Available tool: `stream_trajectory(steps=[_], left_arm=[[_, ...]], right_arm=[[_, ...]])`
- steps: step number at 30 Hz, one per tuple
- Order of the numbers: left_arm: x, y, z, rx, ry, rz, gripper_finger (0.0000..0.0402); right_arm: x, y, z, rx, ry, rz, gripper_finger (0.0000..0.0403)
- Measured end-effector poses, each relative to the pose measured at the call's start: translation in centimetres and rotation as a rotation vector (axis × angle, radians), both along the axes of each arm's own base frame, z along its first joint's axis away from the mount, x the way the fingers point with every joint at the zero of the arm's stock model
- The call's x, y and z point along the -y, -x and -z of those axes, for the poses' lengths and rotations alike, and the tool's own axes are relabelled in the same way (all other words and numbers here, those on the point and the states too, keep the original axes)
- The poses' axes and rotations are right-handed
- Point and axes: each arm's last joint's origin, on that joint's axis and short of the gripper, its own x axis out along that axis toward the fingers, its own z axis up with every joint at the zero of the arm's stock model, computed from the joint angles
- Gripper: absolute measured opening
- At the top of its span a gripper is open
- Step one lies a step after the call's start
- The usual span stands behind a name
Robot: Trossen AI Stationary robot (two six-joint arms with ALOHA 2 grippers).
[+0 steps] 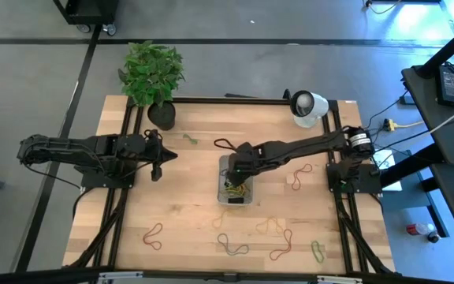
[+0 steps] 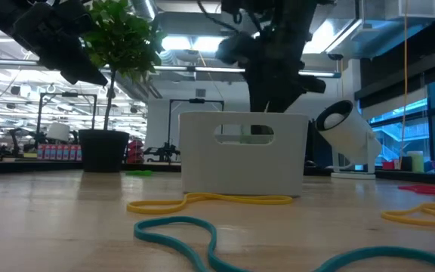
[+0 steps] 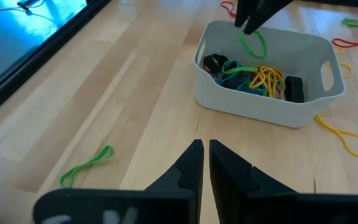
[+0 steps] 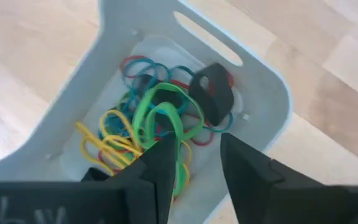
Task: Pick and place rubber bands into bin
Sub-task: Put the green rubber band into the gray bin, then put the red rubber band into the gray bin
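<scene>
- From above, the wooden counter carries the bin near its middle; the right gripper reaches in from the right and hangs over the bin's far end; the left gripper waits over the left part of the counter, well apart from the bin; loose rubber bands lie scattered along the near edge, with more to the right of the bin; a potted plant and a round white lamp stand at the far edge.
- From counter height, the bin shows as a white box with a slot handle; the right arm comes down behind its rim, its fingers hidden there; a yellow band lies just in front of the bin, a teal band nearer the camera.
- From the left wrist, the left fingers stand almost together with only a thin slit between them, holding nothing; a green band lies on the wood near them; farther off the right fingers dangle a green loop over the bin.
- From the right wrist, the right fingers stand parted; the green loop drapes against one of them, whether gripped I cannot tell; below it a heap of yellow, red, teal and dark bands fills the bin.
</scene>
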Motion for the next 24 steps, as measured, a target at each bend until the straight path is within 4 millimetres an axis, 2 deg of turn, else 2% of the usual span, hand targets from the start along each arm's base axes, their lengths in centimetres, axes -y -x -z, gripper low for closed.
stream_trajectory(steps=[5, 16, 20, 24], left_arm=[[0.0, 0.0, 0.0, -0.001, -0.001, 0.0, 0.0023], [0.0, -0.8, -0.5, 0.061, -0.005, -0.004, 0.0019], [0.0, -1.0, -0.6, 0.053, -0.005, 0.001, 0.0019], [0.2, -1.5, -1.1, 0.03, -0.056, 0.05, 0.0011]], right_arm=[[0.0, 0.5, -1.4, 0.023, 0.005, -0.046, 0.0134], [-0.1, 1.1, -1.5, -0.027, -0.024, -0.112, 0.0114], [-0.5, 1.7, -2.9, 0.005, -0.039, -0.184, 0.0087], [-1.3, 3.6, -4.7, 0.056, -0.019, -0.258, 0.0028]])
